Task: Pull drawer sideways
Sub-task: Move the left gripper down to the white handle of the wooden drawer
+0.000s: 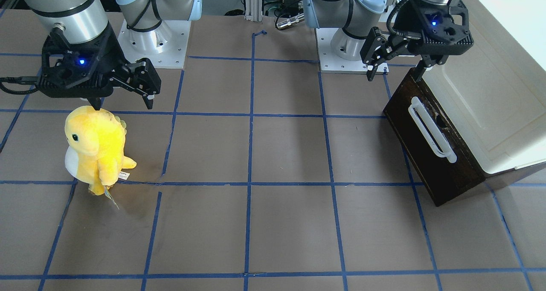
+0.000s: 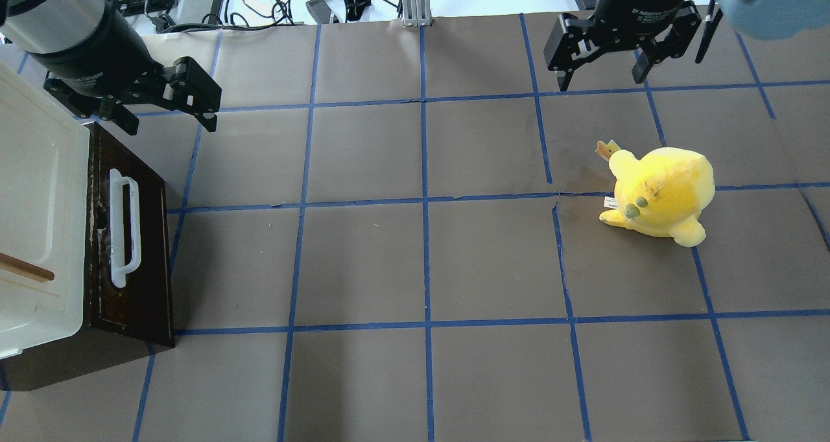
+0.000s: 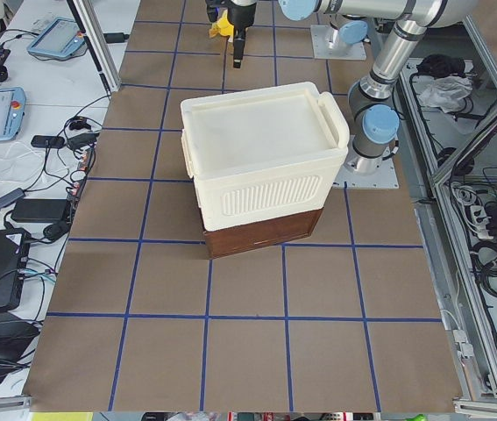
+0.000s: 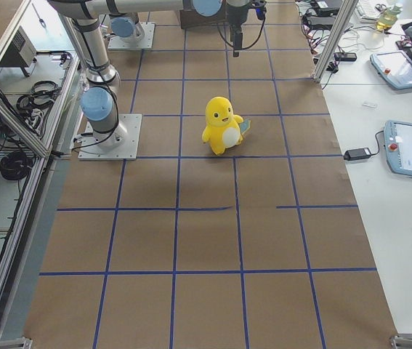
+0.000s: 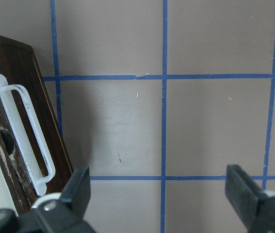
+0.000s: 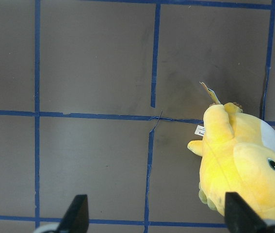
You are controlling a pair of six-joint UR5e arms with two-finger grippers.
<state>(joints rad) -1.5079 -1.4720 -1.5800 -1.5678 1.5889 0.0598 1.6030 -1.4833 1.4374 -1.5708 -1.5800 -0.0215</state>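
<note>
The drawer (image 1: 431,163) shows its dark-brown front and long white bar handle (image 1: 431,132) under a cream cabinet; its inside does not show. It also shows in the overhead view (image 2: 146,260) and the left wrist view (image 5: 8,111). My left gripper (image 1: 396,67) is open and empty. It hovers above the table just off the drawer front's far corner, beside the handle's end, without touching it (image 2: 165,113). My right gripper (image 1: 123,95) is open and empty, far across the table, above and behind a yellow plush toy (image 2: 600,76).
The cream cabinet (image 2: 35,183) sits over the drawer and carries a small wooden handle (image 2: 26,270). The yellow plush toy (image 1: 96,148) stands on the robot's right side of the table. The brown table mat (image 2: 421,260) has blue tape grid lines.
</note>
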